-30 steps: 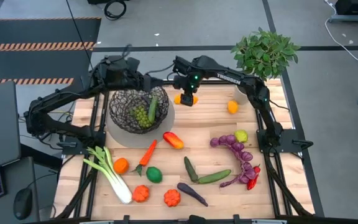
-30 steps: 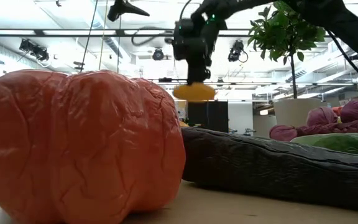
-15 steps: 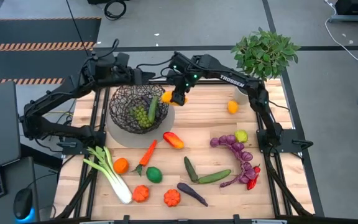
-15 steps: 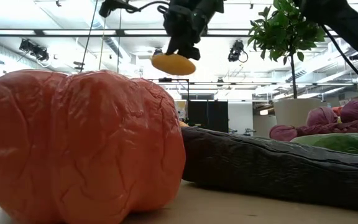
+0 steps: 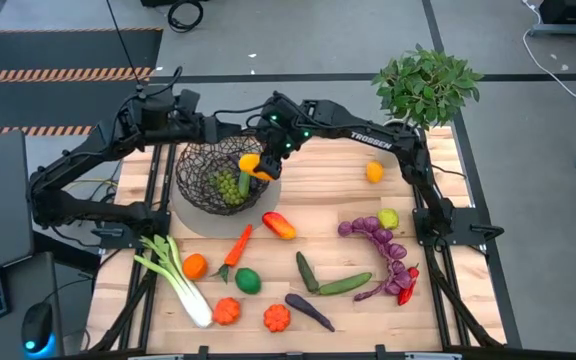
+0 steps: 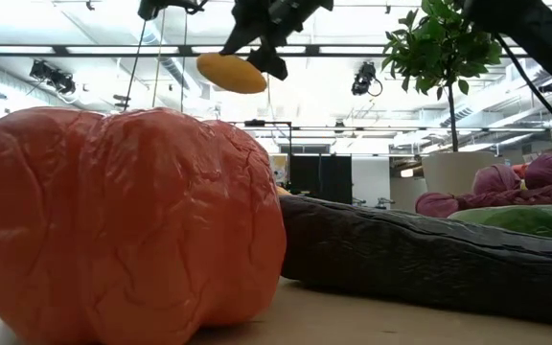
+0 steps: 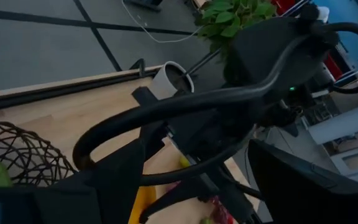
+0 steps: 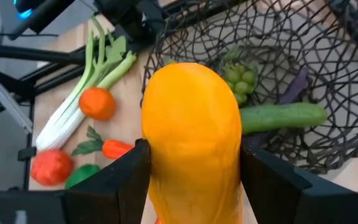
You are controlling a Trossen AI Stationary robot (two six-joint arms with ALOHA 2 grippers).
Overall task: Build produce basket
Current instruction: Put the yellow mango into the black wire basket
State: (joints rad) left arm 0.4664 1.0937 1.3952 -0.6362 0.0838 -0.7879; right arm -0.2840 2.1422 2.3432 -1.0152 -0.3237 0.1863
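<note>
A smooth yellow-orange pepper-like vegetable (image 8: 193, 140) is clamped in the right gripper (image 5: 264, 163), held above the right side of the round dark wire-mesh basket (image 5: 200, 172). The placing step is underway, by the look of it; next it probably gets lowered and let go beside the green grapes (image 8: 242, 78) and cucumber (image 8: 283, 116). The left gripper (image 5: 200, 128) is parked behind the basket with jaws apart and nothing held.

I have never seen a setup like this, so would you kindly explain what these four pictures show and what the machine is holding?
Two dark robot arms work at a wooden table. One picture looks straight down, one looks level from the tabletop behind an orange pumpkin-shaped piece, and two come from cameras on the wrists. The right end effector is shut on a yellow-orange vegetable, carried above the rim of the wire basket, which already holds grapes and a cucumber. The left end effector waits at the basket's far edge. A leek, carrot and other produce lie on the table.
</note>
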